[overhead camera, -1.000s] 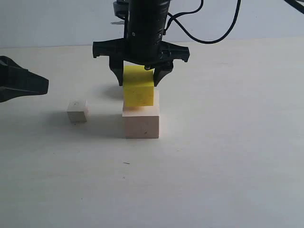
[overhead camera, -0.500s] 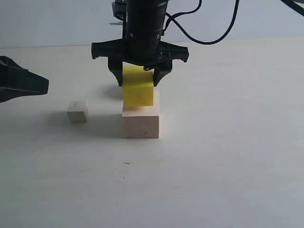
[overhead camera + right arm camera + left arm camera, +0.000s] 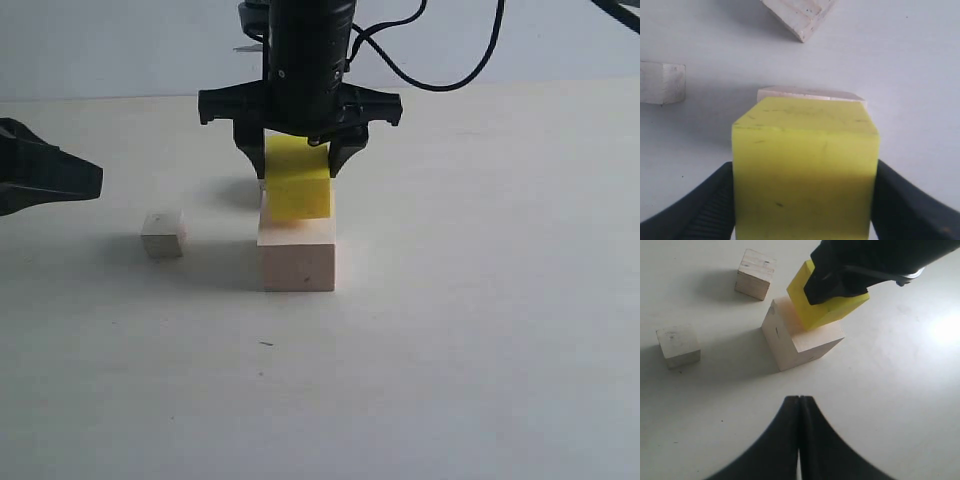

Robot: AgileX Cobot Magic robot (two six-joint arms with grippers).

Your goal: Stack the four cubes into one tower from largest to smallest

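Step in hand: seating the yellow cube (image 3: 298,190) as second tier on the largest cube (image 3: 297,255), pale bare wood.
Right gripper (image 3: 297,168): jaws clamped on the yellow cube's sides, from above.
Yellow cube: slightly tilted, low over the base's top; contact cannot be told.
Left gripper (image 3: 800,440): jaws together, empty, apart from the stack.
Waiting: small cube (image 3: 162,233) on the surface (image 3: 450,350) beside the base; second small cube (image 3: 755,274) close by.
Next move, likely: level and centre the yellow cube, set it down, part the jaws, lift straight up.
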